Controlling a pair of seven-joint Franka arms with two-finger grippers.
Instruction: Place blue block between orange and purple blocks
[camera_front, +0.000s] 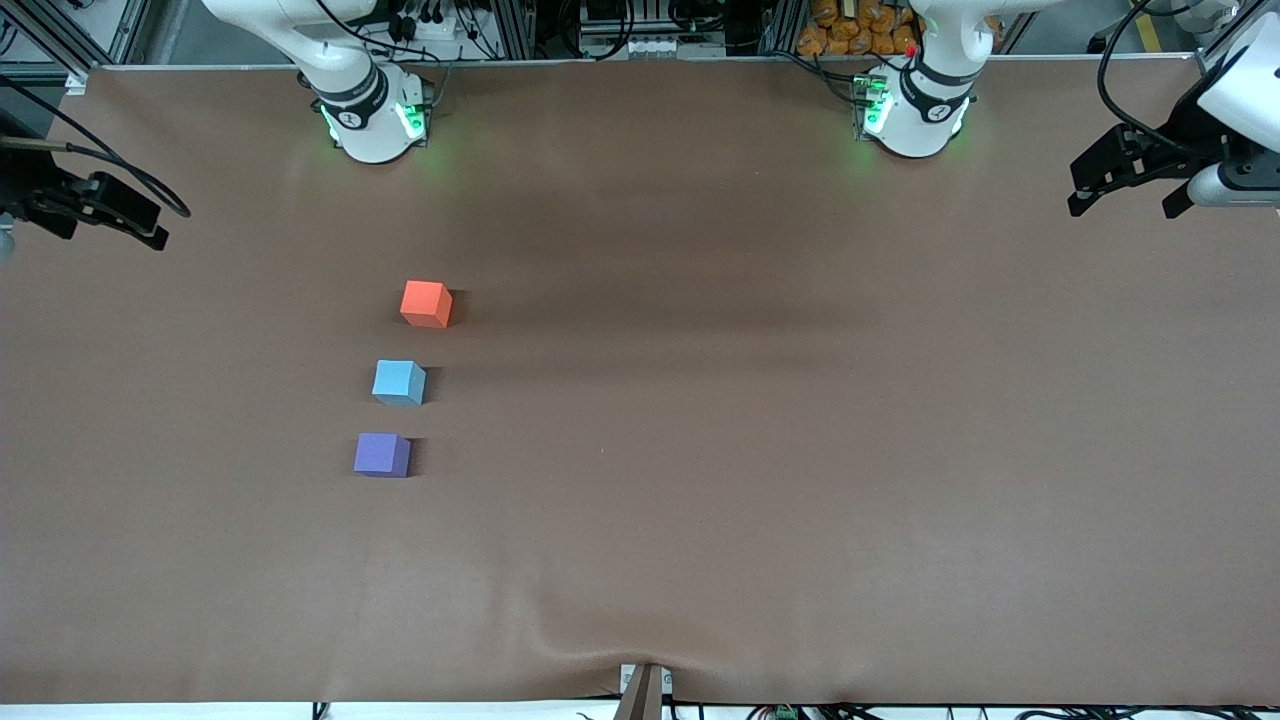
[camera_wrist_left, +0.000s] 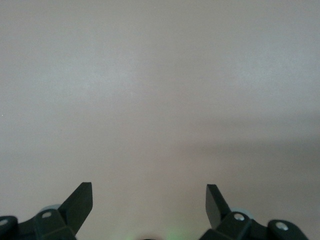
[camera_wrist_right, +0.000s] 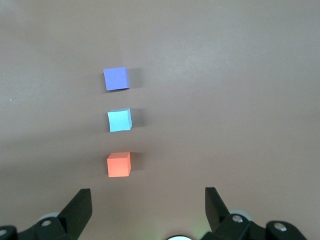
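Blue block: on table between orange block and purple block, placement apparently complete; right gripper and left gripper both spread, empty, well clear of all cubes.

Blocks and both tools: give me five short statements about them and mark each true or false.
1. The blue block lies between the orange block and the purple block. True.
2. The purple block is the one nearest the front camera. True.
3. The blue block touches the orange block. False: bare table shows between all three blocks.
4. The right tool is shut on the blue block. False: its fingers are open and empty, up at the right arm's end of the table.
5. The left tool hangs over the blocks. False: it is open over bare table at the left arm's end.
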